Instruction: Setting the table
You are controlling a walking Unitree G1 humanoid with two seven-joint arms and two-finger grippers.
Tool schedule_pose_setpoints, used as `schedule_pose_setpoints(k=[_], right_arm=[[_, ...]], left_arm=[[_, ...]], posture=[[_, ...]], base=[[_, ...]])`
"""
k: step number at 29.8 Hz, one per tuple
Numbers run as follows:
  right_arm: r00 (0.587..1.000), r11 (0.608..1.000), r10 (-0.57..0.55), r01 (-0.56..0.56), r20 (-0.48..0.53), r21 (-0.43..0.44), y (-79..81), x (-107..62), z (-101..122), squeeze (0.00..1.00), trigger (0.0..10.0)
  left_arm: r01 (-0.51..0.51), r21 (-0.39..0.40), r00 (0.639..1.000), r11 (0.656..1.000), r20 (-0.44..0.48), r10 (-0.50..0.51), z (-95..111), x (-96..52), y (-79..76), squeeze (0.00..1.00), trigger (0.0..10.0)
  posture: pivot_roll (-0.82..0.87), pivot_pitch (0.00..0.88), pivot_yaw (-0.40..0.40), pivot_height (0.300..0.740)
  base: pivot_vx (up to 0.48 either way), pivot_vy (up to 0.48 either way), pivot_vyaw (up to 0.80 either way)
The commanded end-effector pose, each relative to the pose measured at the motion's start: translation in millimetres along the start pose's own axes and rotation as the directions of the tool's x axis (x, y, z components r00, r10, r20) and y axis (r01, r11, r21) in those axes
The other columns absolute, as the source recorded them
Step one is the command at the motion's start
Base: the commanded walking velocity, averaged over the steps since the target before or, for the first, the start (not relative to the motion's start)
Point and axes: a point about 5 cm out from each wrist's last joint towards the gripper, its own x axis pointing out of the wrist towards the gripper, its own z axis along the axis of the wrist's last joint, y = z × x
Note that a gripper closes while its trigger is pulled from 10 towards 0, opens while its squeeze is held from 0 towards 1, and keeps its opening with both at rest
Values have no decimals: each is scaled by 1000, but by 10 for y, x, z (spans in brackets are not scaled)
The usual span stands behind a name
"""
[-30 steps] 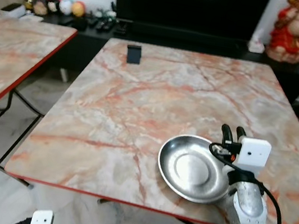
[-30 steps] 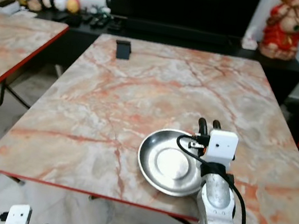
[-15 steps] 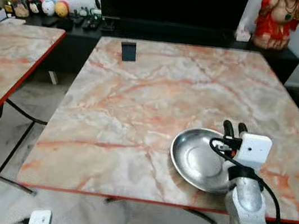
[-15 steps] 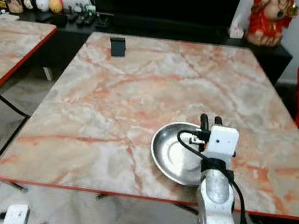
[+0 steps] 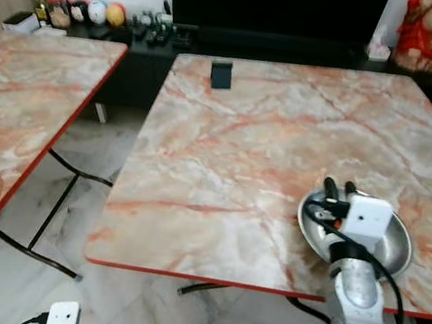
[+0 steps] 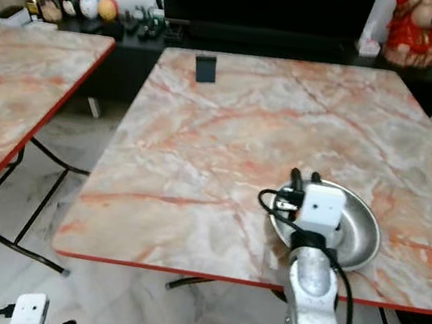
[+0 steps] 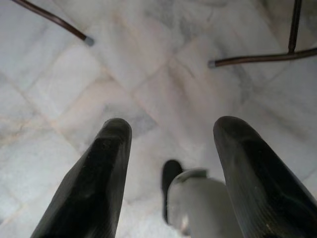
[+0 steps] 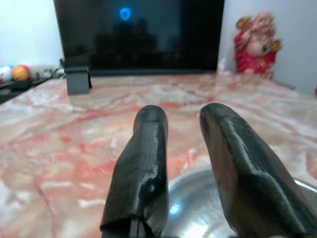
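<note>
The round steel bowl (image 6: 354,225) sits mouth-up, with no long axis, near the front right edge of the marble table (image 6: 229,131); the right gripper (image 6: 305,179) hovers over its near rim, fingers slightly parted, gripping nothing; the left gripper (image 7: 171,148) hangs open above the floor.

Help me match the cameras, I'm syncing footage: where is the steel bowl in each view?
Left eye view: steel bowl at lower right, near the table's front edge.
Right eye view: lower right of centre.
Right wrist view: just beneath the right tool.
Left wrist view: faces floor tiles instead.
Shared landmark: black stand at the table's far edge.
</note>
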Motion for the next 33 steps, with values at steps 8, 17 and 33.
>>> schedule_pose_setpoints(k=[8,17,33], right_arm=[[997,998,66,-66,36,7,155,32,72,0,10000],[997,997,59,-61,42,44,153,35,75,0,10000],[995,996,86,-88,50,34,209,29,68,0,10000]], left_arm=[[-22,-10,1000,1000,0,22,-20,-28,93,0,10000],[-21,-9,1000,1000,-3,21,-24,-30,104,0,10000],[-23,-5,1000,1000,-21,23,-6,-11,98,0,10000]], posture=[[-106,0,47,740],[-104,0,49,740],[-107,0,52,740]], base=[[0,309,155],[0,312,131],[0,312,0]])
